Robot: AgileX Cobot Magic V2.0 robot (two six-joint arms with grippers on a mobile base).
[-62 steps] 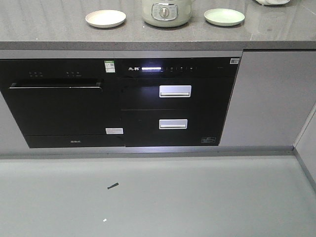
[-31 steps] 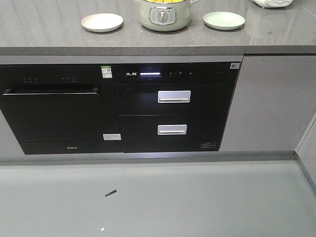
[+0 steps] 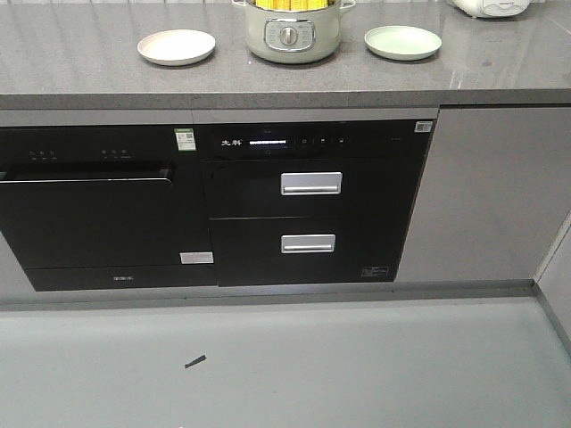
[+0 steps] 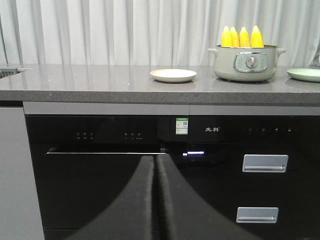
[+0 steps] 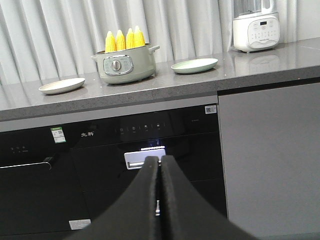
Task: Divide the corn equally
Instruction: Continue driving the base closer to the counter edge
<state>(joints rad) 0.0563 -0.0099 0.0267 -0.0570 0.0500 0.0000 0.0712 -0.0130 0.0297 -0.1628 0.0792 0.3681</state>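
Ok, corn point(image 4: 242, 36) sits upright in the pale green pot point(image 4: 247, 62), upper right of the left wrist view, four yellow tips poking over the rim, packed side by side. The pot stands on the grey counter point(image 4: 90, 80) between a cream plate point(image 4: 173, 75) and a green plate point(image 5: 194, 65); both plates look bare.

Left gripper point(image 4: 154, 157): fingers pressed together, holding nothing, bottom centre of its view in front of the black appliance fronts. Right gripper point(image 5: 160, 158): same, closed and empty, low and well apart from the pot.

Handling, as a guess: cobs are stiff and fairly light, with ridged kernels that give some bite but are possibly wet and slick if cooked. Best hold is across the exposed upper part, just below the taper, then a straight lift. There's little room for fingers between neighbours.

Hidden: the lower cobs are inside the pot, so I can't tell about water or how deep they sit. The front view crops the pot top, leaving only a yellow sliver. The green plate is cut off at the right edge of the left wrist view. No arms show in the front view.
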